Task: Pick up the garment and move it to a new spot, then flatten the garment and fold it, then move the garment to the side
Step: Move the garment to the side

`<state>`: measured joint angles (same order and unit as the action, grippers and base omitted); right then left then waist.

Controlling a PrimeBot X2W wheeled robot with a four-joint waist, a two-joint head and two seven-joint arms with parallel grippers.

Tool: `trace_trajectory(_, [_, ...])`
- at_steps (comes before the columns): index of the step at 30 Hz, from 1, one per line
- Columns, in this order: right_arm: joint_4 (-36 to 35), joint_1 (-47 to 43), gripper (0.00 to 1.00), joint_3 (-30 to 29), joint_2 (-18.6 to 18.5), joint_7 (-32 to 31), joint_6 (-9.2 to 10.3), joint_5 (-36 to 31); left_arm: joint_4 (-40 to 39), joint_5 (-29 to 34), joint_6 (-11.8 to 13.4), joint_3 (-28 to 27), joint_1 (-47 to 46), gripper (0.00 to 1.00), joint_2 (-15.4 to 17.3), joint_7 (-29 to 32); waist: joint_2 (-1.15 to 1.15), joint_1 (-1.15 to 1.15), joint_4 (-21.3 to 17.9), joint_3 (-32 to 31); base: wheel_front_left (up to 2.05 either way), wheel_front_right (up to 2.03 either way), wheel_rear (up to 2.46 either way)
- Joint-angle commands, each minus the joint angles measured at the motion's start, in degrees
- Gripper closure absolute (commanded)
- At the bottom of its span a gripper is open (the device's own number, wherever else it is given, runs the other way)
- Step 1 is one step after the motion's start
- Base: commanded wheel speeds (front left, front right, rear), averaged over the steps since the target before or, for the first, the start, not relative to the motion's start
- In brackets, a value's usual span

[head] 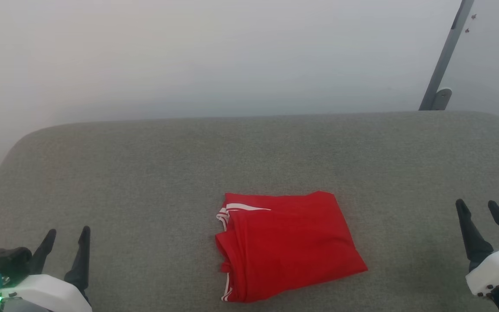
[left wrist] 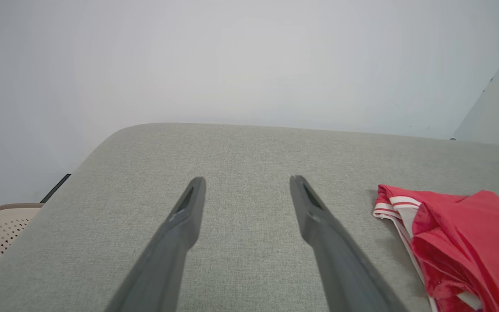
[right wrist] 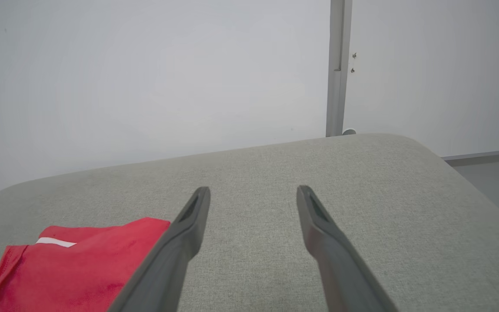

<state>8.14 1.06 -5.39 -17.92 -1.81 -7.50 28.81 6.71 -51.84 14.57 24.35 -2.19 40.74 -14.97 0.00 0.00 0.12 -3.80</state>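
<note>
Lying where: the garment (head: 286,247) sits in the lower middle of the head view, on the soft grey table top (head: 145,173).
Look of the garment: it is red and looks folded into a thick square shape, with layers on top of each other. Red and white stripes peek out at its left edge. No letters show.
Left gripper: the left gripper (head: 68,230) is in the lower left corner of the head view. Its two dark fingers are spread wide with nothing between them. It is well apart from the garment.
Right gripper: the right gripper (head: 476,203) is at the lower right edge of the head view. Its fingers are spread wide too, and they hold nothing. It is also well apart from the garment.
Left wrist view: the garment is at the lower right of the frame, near one finger but not touching it.
Right wrist view: the garment is at the lower left of the frame, partly hidden behind one finger.
Done, as it looks: the flattening and folding seem finished, since the garment lies in a tidy stack.
Left to do, as it looks: the garment is in the middle, not at the side, so the last move seems not yet done.
Care needed: a loose grab could pull the layers open.
</note>
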Motion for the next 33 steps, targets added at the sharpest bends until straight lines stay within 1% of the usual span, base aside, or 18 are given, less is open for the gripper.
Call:
trace_trajectory(1, [-0.5,-0.6,0.00,-0.2,0.3,-0.2,0.03,-0.4,-0.2,1.0,-0.2,-0.2,0.9,0.00,-0.3,-0.2,0.00,0.00,0.2,0.0,0.00,0.00,0.00])
trace_trajectory(9, [-1.9,-1.5,0.00,-0.3,1.3,-0.9,0.03,-0.9,0.1,1.2,-0.4,0.4,-0.1,0.00,-0.5,0.0,0.00,0.00,1.1,0.0,0.00,0.00,0.00])
trace_trajectory(14, [-1.6,-1.3,0.00,0.1,0.7,-0.8,0.03,-0.5,0.1,1.4,-0.5,0.7,-0.8,0.00,-0.5,0.2,0.00,0.00,1.5,-0.1,0.00,0.00,0.00])
trace_trajectory(33, [-1.4,-1.3,0.00,1.1,0.6,-1.2,0.03,-1.0,-0.5,1.4,-0.4,1.4,-1.6,0.00,-0.3,0.7,0.00,0.00,3.0,0.1,0.00,0.00,0.00])
